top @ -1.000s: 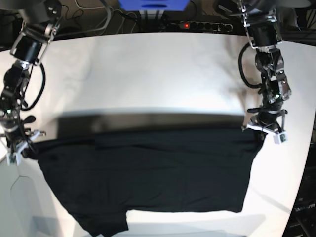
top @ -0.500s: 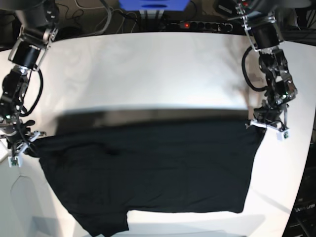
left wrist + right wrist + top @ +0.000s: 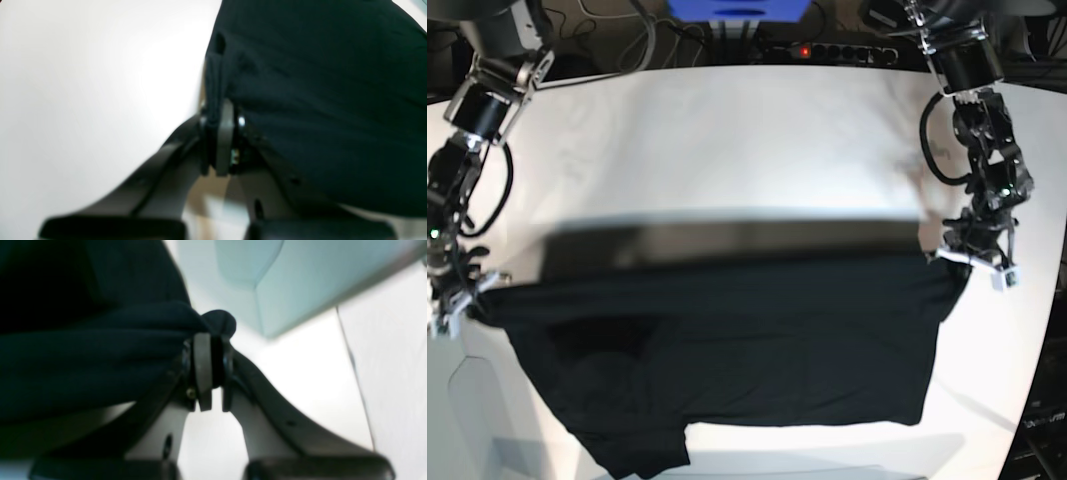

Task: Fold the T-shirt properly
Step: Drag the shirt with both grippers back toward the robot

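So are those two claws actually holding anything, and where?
Yes, the T-shirt: left gripper and right gripper each pinch bunched fabric at opposite ends of its far edge.

— Where's my base camera sitting?

— High over the table (image 3: pixel 727 140), looking down. I see both arms, the cloth (image 3: pixel 727 340) filling 6 o'clock and the cables at 12.

— And the wrist cameras?

— Each looks out along its own fingers, very close and blurred. The left one has cloth (image 3: pixel 317 100) from 12 to 4 o'clock; the right has cloth (image 3: pixel 83 356) toward 9. Both corners appear in my base view.
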`<move>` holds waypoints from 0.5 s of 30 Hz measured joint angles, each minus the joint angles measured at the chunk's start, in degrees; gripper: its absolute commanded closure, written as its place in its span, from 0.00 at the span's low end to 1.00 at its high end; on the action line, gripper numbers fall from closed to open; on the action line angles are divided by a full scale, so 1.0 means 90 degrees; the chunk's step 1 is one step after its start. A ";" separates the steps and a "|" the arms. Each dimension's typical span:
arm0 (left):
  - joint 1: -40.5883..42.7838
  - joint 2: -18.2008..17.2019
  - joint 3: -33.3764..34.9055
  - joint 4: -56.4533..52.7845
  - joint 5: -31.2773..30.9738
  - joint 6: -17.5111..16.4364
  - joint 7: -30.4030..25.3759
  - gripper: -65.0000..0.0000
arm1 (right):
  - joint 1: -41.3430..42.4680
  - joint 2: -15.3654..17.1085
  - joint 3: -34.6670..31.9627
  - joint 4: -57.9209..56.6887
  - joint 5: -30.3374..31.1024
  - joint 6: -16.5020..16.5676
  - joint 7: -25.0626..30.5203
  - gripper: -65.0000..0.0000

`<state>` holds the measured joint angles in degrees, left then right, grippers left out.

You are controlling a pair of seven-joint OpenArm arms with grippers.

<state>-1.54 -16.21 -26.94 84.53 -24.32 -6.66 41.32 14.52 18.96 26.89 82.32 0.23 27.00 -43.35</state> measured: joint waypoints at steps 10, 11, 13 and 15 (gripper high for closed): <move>0.0158 -0.0015 0.0002 0.0299 -0.0063 -0.0002 0.0049 1.00 | -0.0153 0.0117 0.0073 0.0211 0.0092 -0.0005 0.0056 1.00; 0.0272 -0.0015 0.0000 0.0401 -0.0044 -0.0002 0.0019 1.00 | -0.0287 0.0109 0.0119 0.0255 0.0087 -0.0002 0.0053 1.00; 0.0576 0.0015 -0.0002 0.0634 -0.0039 0.0015 0.0041 1.00 | -0.0624 0.0056 0.0262 0.0410 0.0109 0.0000 0.0017 1.00; 0.0969 0.0024 0.0000 0.0884 -0.0073 0.0017 0.0058 1.00 | -0.0993 0.0058 0.0374 0.0571 0.0078 0.0000 0.0041 1.00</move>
<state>7.18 -15.99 -26.94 92.49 -24.97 -6.50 41.85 5.58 19.49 30.26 87.46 0.93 27.00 -42.98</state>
